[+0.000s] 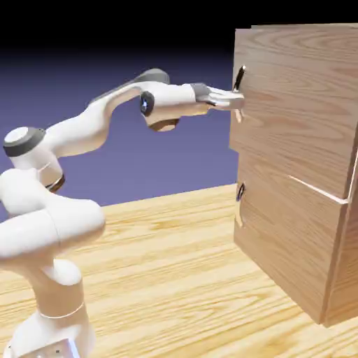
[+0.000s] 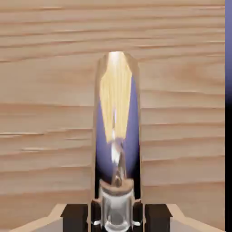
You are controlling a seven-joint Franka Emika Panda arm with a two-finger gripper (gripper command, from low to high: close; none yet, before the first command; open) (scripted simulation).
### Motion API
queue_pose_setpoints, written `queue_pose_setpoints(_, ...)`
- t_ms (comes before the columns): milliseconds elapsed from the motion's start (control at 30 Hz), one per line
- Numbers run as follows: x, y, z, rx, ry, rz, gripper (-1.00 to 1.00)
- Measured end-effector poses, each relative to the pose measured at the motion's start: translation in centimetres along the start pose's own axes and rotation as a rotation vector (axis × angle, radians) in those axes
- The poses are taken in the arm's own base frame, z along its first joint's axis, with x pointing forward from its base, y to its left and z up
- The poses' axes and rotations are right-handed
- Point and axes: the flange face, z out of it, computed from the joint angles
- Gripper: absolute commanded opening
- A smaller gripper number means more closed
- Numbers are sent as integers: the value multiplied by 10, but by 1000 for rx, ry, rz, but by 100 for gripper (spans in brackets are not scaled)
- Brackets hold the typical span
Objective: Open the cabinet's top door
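In the exterior view, we see a white robot arm (image 1: 77, 133) reaching from the exterior view's left toward a tall wood-grain cabinet (image 1: 294, 154), which stands on a pale wooden desk (image 1: 154, 259) at the exterior view's right. The cabinet's front carries two doors, one above the other: the larger top door (image 1: 297, 91) and the lower door (image 1: 287, 231), with a thin pale line visible along part of the boundary between them. We note a shiny upright handle (image 1: 241, 75) on the top door, near its edge, and a shorter handle (image 1: 240, 192) on the lower door. The gripper (image 1: 240, 102) is at the top door's handle, roughly level with the arm's upper links. In the hand view, we find the black fingertips (image 2: 74, 217) closed on the handle, one on each side of its glossy bar, which fills the space between them. The handle's mirror-like surface reflects yellow and blue-violet. Behind it, the door's grain runs across the hand view, and a strip of backdrop (image 2: 228, 54) shows along the right edge.
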Motion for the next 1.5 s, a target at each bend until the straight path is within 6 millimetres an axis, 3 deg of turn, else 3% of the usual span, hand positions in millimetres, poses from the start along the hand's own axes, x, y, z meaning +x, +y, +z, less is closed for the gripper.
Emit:
queue_pose_setpoints(300, -22, -23, -66, -125, 125, 2, -100)
queue_pose_setpoints(533, -54, -55, -128, -256, 255, 2, -100)
queue_pose_setpoints(767, -87, -88, -173, -367, 366, 2, -100)
queue_pose_setpoints(1100, -138, -139, -221, -515, 513, 2, -100)
queue_pose_setpoints(1500, -197, -198, -254, -668, 666, 2, -100)
